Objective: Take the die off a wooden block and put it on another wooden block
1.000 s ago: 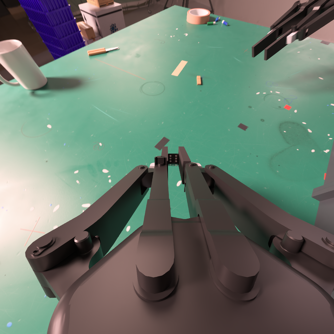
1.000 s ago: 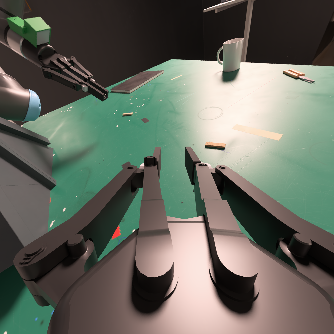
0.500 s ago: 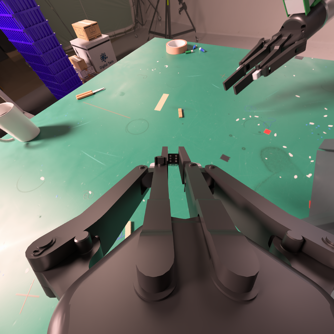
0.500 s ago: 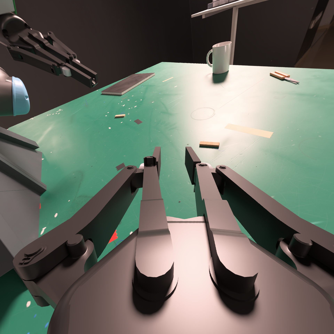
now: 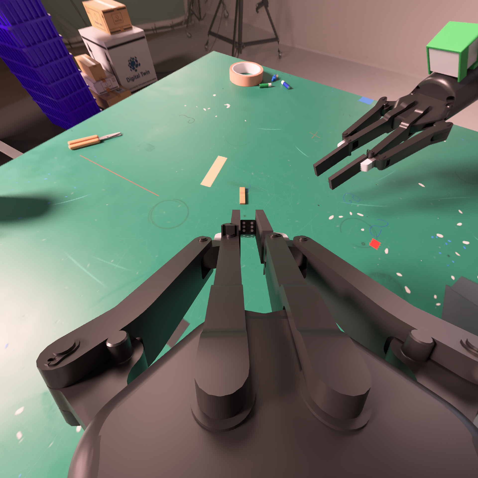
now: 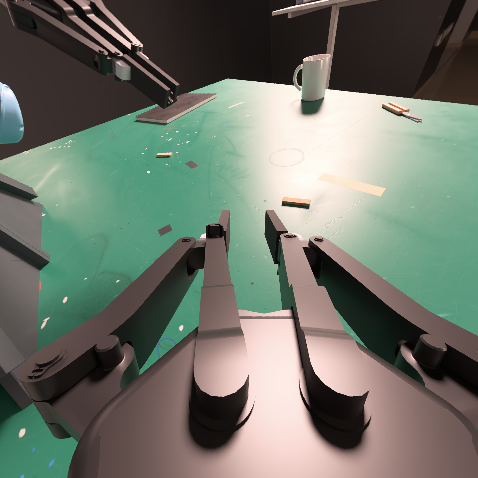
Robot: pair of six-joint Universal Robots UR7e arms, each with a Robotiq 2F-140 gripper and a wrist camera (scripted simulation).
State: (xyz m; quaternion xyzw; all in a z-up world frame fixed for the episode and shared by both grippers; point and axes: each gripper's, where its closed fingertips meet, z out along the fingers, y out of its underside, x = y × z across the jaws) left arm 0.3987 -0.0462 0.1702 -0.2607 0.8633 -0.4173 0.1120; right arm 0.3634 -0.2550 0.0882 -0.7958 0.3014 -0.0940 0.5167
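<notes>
— Black die (image 5: pixel 247 226)?
— Pinched between the fingertips of the left gripper (image 5: pixel 247 225), clear above the green table (image 5: pixel 129 245), pale pips facing the camera.
— Wooden blocks?
— One small wooden block (image 5: pixel 242 195) flat on the table just beyond the die in the left wrist view. Second wooden block (image 6: pixel 164 154) farther off to the left in the right wrist view, near a dark scrap of tape (image 6: pixel 191 164).
— Right gripper (image 6: pixel 247 219)?
— Parted, holding nothing, hovering over the table; first block ahead and slightly right of it. Also visible at far right in the left wrist view, raised.
— Around that?
— Strip of beige tape (image 5: pixel 213 171) past the near block. Roll of tape (image 5: pixel 246 73) at the far edge, wooden-handled tool (image 5: pixel 91 140) to the left. White mug (image 6: pixel 313 77) and grey slab (image 6: pixel 176 107) far off in the right wrist view.
</notes>
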